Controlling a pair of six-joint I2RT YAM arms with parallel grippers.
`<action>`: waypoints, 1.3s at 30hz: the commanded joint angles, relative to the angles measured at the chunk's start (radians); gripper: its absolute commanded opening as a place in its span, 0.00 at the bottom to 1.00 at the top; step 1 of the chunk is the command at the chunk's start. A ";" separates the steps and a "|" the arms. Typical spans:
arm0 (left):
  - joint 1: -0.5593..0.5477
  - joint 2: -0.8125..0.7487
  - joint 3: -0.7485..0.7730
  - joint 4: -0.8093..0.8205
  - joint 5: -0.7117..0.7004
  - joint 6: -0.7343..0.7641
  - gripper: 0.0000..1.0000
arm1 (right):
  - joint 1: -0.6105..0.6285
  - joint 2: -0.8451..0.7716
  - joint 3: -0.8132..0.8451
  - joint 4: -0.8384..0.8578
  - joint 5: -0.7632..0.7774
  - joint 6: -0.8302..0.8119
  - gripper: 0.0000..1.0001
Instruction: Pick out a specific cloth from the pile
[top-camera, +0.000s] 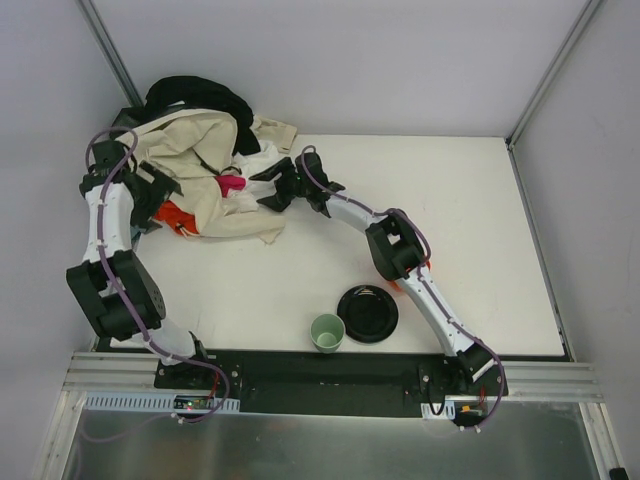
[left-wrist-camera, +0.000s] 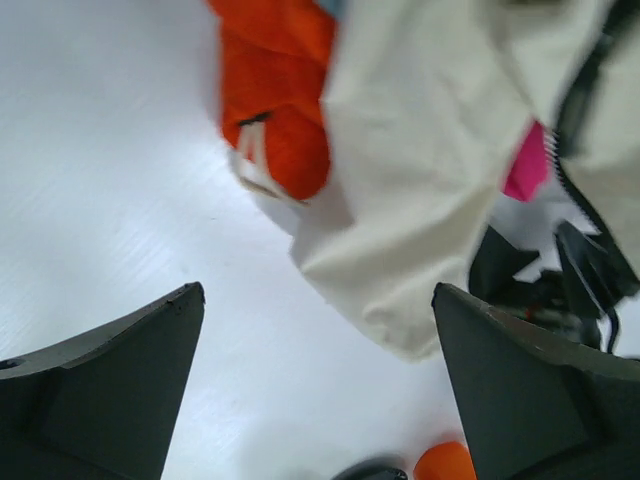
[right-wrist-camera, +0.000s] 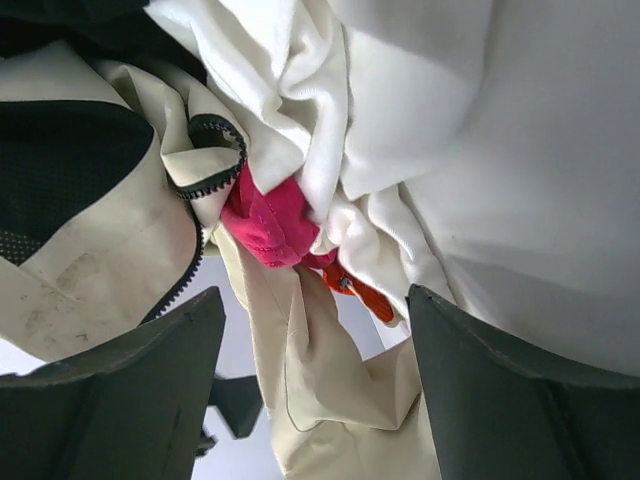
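Occupying most of the overhead view, the white table carries the pile in its far left corner, with black, beige and white fabrics heaped together. A broad beige sheet drapes off the pile's near side toward the middle of the table.

The cloth lies at the left edge of that sheet and is tucked partly beneath it. Only a bright orange-red patch is exposed, resting on the table surface.

The left gripper sits just beside this patch, with its jaws spread wide and nothing between them. In its wrist view the cloth lies ahead and slightly left of centre, and the exposed part runs away from the fingers. The remainder is covered, so the true long axis cannot be established.

The right gripper is on the opposite side of the beige sheet, well apart from the exposed patch. Its jaws are likewise spread, with no fabric pinched. Directly ahead of it is the magenta-pink piece, which is not the item required.

Assessment: the left arm is the nearer. A short forward and downward reach onto the exposed orange-red edge appears the proper approach. The overlying beige sheet is likely to drag along.
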 joint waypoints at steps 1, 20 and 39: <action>0.108 0.078 -0.062 -0.035 0.047 -0.036 0.96 | 0.003 -0.107 -0.030 -0.027 -0.051 -0.021 0.77; -0.019 0.616 0.355 -0.005 0.222 -0.145 0.42 | -0.134 -0.465 -0.252 -0.256 -0.190 -0.383 0.77; -0.340 0.626 0.455 0.069 0.354 -0.208 0.80 | -0.138 -0.580 -0.200 -0.592 -0.218 -0.692 0.79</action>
